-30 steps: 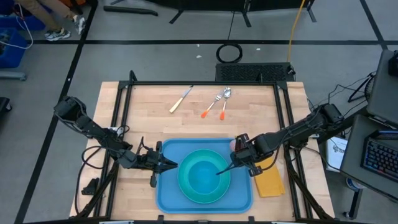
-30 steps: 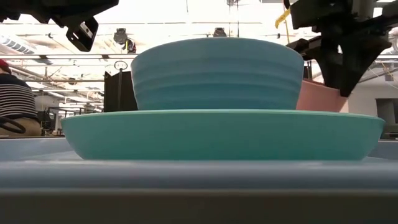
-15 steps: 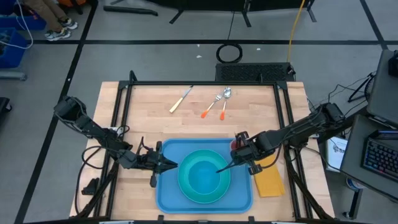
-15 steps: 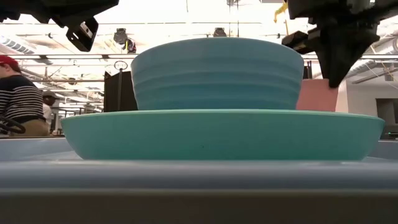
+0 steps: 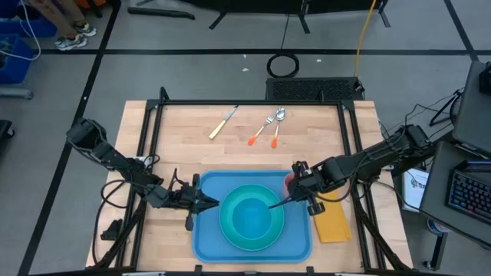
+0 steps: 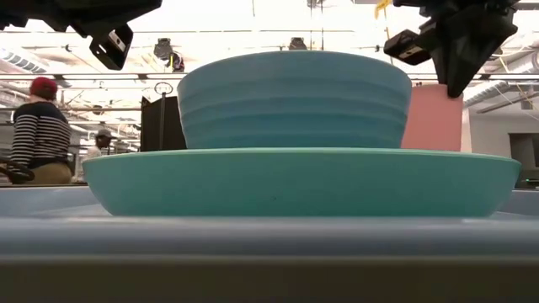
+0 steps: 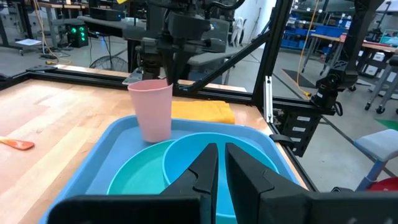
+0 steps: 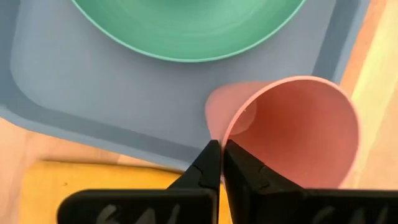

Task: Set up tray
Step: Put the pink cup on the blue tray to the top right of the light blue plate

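Already the tray (image 5: 205,244) carries much of its load: it lies flat at the near edge of the table, between the two arms, with a turquoise plate (image 5: 230,234) on it and a blue bowl (image 6: 295,99) stacked in the plate. The right gripper (image 8: 217,152) is clamped shut on the rim of a pink cup (image 7: 152,109), which stands upright on the tray's far right corner, just beside the plate. The left gripper (image 7: 217,163) hangs at the tray's left edge, its fingers nearly together and grasping nothing. What is left, by the look of it, is the cutlery: a knife (image 5: 222,123), a fork and a spoon (image 5: 278,126) lie on the wood well beyond the tray, and a yellow-orange napkin (image 5: 332,222) lies just off its right side. The tray's long axis runs left to right across the table, from one arm toward the other, its open face upward and its short sides facing the arms.
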Tool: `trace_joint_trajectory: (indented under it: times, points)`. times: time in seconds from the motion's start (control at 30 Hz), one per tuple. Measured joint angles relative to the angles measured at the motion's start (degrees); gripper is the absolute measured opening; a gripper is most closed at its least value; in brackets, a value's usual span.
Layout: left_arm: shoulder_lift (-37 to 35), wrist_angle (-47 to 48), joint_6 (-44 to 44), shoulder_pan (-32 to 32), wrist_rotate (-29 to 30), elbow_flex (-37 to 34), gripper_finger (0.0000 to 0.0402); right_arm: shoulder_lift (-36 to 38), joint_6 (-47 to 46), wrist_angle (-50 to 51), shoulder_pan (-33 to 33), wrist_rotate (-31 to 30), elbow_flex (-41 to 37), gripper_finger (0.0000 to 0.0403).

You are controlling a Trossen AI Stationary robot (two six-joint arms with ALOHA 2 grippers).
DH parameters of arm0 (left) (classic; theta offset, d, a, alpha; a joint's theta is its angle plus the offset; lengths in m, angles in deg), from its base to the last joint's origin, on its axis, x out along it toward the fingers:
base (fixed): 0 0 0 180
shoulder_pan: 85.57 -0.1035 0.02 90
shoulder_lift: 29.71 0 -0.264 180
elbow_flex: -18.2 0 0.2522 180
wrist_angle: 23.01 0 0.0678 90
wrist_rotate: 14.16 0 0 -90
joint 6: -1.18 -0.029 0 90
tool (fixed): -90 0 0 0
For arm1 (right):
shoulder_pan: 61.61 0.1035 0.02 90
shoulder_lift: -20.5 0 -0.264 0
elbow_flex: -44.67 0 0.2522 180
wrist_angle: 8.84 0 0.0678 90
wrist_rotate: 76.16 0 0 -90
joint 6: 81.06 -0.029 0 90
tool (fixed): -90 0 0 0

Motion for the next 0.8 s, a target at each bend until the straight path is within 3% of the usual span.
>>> trace_joint_trajectory:
  times: [0.8]
  points:
    - [0.0,0.02,0.09,0.0,0.0,0.0,0.0033,-0.66,-1.29,-1.66,0.7,1.01,0.02,0.0]
